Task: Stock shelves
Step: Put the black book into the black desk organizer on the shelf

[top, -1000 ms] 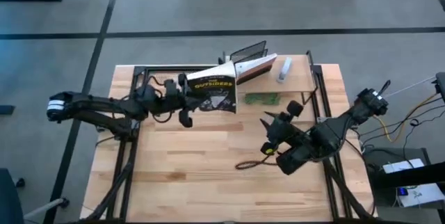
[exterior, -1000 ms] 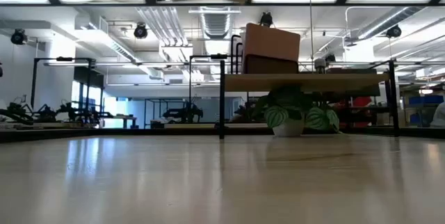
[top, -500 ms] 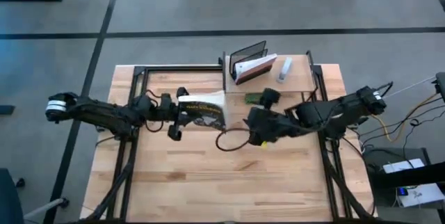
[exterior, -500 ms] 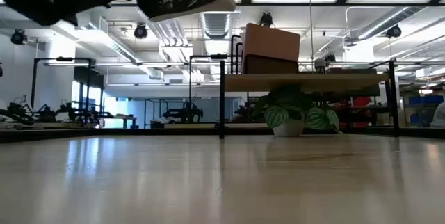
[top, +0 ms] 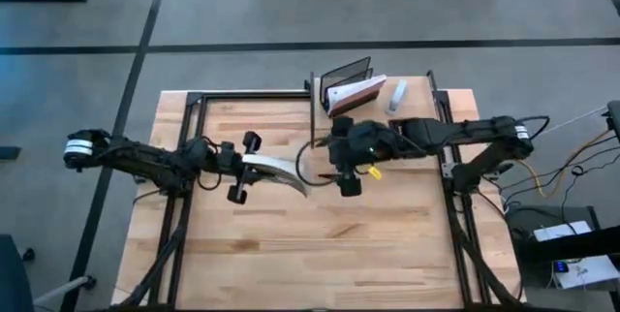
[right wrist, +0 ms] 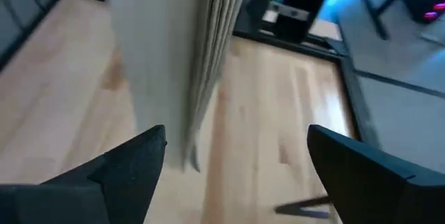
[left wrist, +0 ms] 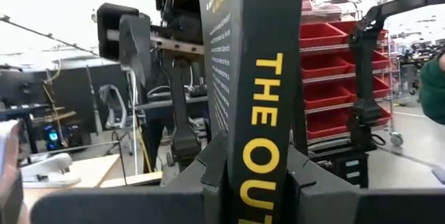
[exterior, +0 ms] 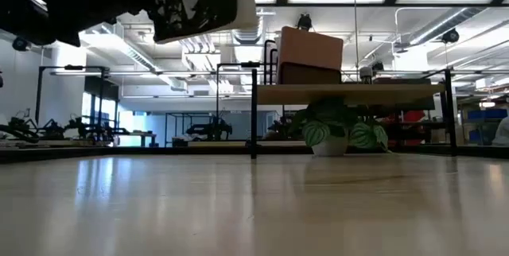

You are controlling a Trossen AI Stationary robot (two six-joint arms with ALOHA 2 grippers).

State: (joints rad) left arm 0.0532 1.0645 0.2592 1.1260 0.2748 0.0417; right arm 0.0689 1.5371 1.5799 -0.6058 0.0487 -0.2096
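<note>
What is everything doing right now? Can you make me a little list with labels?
book: black paperback, held in the air above the table
left gripper: shut on the book's spine
right gripper: open, at the book's page edges, not gripping
shelf: small wooden riser at the table's far edge
on the shelf: black wire rack with a book in it
under the shelf: potted plant

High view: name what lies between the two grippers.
A black paperback book, clamped by the left gripper, reaches toward the open right gripper; the high view shows it.
</note>
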